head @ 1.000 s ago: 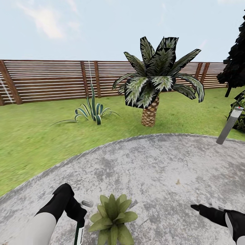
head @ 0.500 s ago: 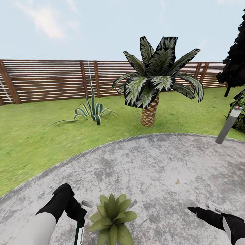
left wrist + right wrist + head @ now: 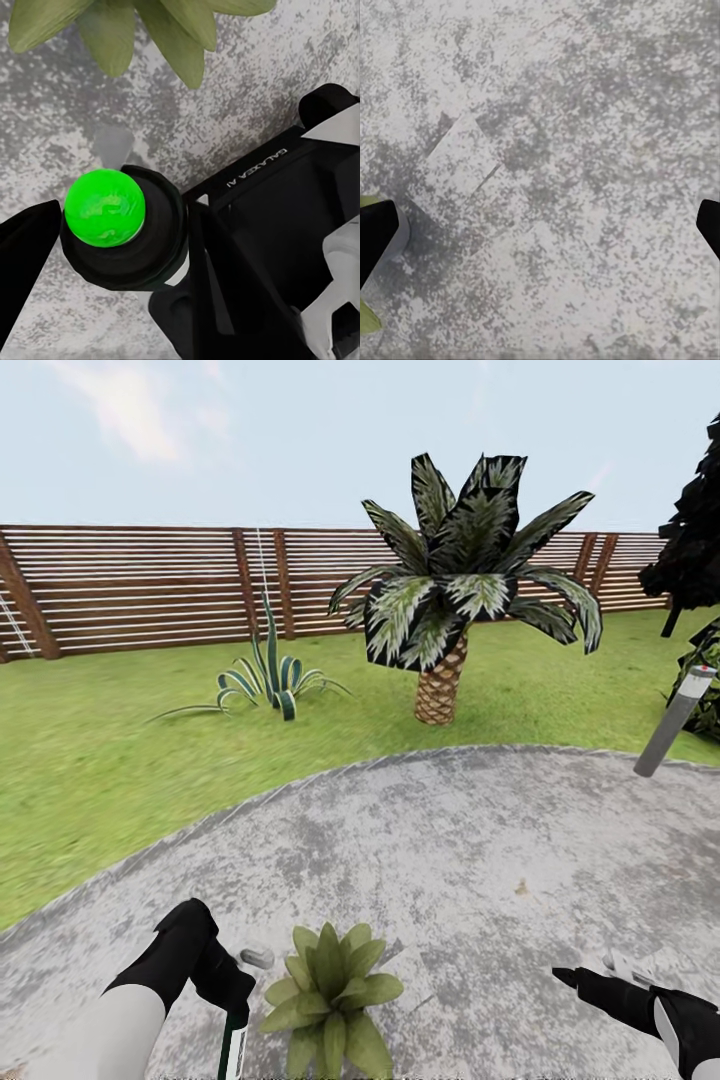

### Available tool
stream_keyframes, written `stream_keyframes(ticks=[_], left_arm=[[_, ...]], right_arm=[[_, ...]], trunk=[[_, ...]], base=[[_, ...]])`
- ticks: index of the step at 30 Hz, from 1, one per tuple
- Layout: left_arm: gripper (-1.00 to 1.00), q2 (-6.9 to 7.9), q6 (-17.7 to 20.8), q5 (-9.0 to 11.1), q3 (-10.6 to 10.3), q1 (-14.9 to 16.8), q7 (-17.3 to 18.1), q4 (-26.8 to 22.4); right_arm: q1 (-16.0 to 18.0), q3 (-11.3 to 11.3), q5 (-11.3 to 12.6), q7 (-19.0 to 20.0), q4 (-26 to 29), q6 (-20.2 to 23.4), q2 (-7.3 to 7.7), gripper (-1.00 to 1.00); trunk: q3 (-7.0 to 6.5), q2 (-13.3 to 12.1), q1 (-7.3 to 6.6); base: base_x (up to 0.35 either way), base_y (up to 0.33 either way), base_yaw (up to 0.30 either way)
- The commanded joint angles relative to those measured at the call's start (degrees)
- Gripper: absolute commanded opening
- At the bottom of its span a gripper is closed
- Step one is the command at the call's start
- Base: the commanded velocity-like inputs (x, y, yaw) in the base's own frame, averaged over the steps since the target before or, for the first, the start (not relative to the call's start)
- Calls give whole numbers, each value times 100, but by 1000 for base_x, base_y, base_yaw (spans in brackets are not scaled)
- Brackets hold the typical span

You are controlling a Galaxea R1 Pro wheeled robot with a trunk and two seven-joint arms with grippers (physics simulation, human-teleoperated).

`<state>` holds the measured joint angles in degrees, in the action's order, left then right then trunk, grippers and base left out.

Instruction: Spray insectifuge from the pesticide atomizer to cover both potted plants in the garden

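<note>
A potted plant (image 3: pixel 330 1000), a low rosette of pointed green leaves, sits on the grey stone patio (image 3: pixel 450 860) at the bottom of the head view. Just left of it, my left gripper (image 3: pixel 228 992) is shut on the pesticide atomizer (image 3: pixel 233 1050), whose dark green body with a whitish label hangs below the fingers. A grey nozzle piece (image 3: pixel 257 958) pokes out toward the plant. In the left wrist view the atomizer (image 3: pixel 105 208) shows as a black cap with a bright green knob between the fingers, with leaves (image 3: pixel 180 37) close ahead. My right gripper (image 3: pixel 590 982) (image 3: pixel 540 229) is open over bare stone.
A palm with a woven trunk (image 3: pixel 440 690) and a striped agave (image 3: pixel 270 685) stand on the lawn beyond the patio edge. A grey bollard lamp (image 3: pixel 675 720) leans at the right, with dark trees behind it. A brown slatted fence (image 3: pixel 130 590) closes the back.
The whole head view has shifted slightly. My right gripper drifted a little to the left. The left gripper keeps its hold on the atomizer beside the plant.
</note>
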<state>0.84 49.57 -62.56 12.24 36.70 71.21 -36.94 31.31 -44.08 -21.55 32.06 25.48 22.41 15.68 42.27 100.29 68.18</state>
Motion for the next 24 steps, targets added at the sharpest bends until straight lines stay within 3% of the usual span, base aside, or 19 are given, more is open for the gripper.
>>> stream_keyframes(ticks=[1,15,24], left_arm=[[-100,-5,43,-54,24,4,56,-6],[-100,-13,43,-63,23,4,51,352],[-100,-6,44,-63,24,4,51,371]], right_arm=[[7,-48,-51,44,9,26,-4,100],[7,-48,-51,37,8,26,-3,100],[7,-48,-51,37,6,26,-4,100]], trunk=[[15,3,-1],[146,3,-1],[230,3,-1]], base=[[5,0,0],[247,0,0],[29,0,0]])
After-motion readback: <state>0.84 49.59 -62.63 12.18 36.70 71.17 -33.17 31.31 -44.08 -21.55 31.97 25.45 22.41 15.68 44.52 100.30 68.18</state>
